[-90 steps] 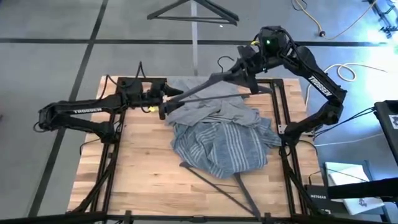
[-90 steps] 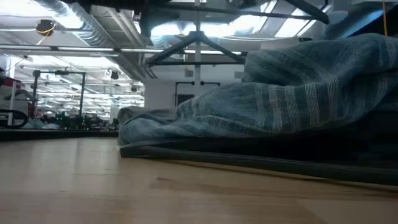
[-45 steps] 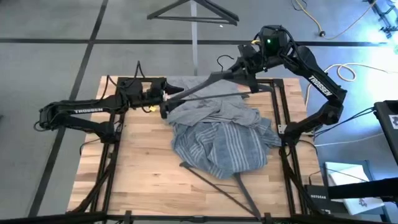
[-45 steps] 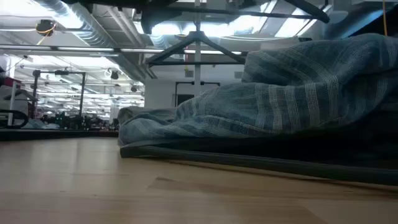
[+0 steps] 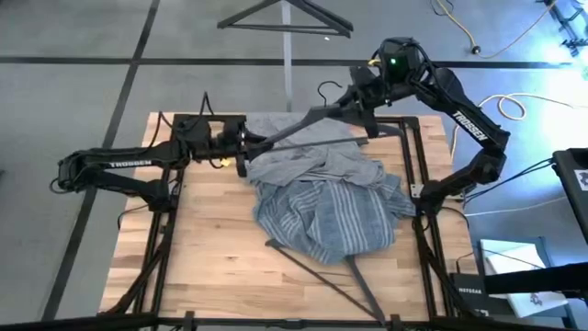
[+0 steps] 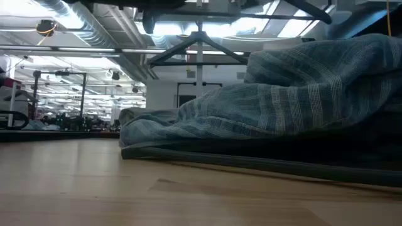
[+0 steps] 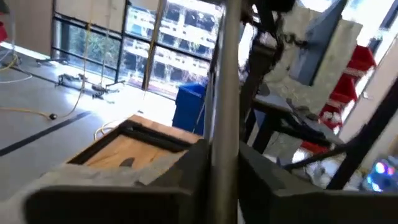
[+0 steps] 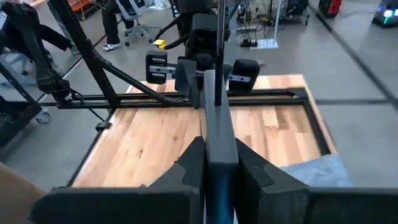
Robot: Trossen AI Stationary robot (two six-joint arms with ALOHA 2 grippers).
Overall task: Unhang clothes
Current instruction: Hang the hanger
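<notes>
A dark hanger [image 5: 303,129] slants above the far middle of the table, held between my two grippers. My left gripper [image 5: 246,144] is shut on its left end. My right gripper [image 5: 360,108] is shut on it near the hook [image 5: 323,89]. Under the hanger the plain grey T-shirt [image 5: 312,164] lies crumpled on the table. Whether the T-shirt is still threaded on the hanger, I cannot tell. The blue-grey striped shirt [image 5: 322,216] lies bunched in front of it, partly over a second hanger [image 5: 322,276] that rests flat on the table. My left gripper pinches the left end of the hanger's arm [image 7: 217,143] between its two fingers. The fingers come level from the table's left, and the arm runs on past them toward my other gripper. My right gripper pinches the same arm [image 8: 217,149] near the hook end. It comes from the far right, slanting down, with its fingers along the bar. The hanger is off the table.
A black metal frame [image 5: 418,184] runs round the wooden table top. Beyond the far edge a third hanger [image 5: 285,17] hangs on a rack post. In the low view the striped shirt [image 6: 282,94] fills the right side, with bare wood to its left.
My left gripper has shut on the left end of the hanger's arm, where its fingers stood open around it a second ago. The shirts have stayed where they were.
</notes>
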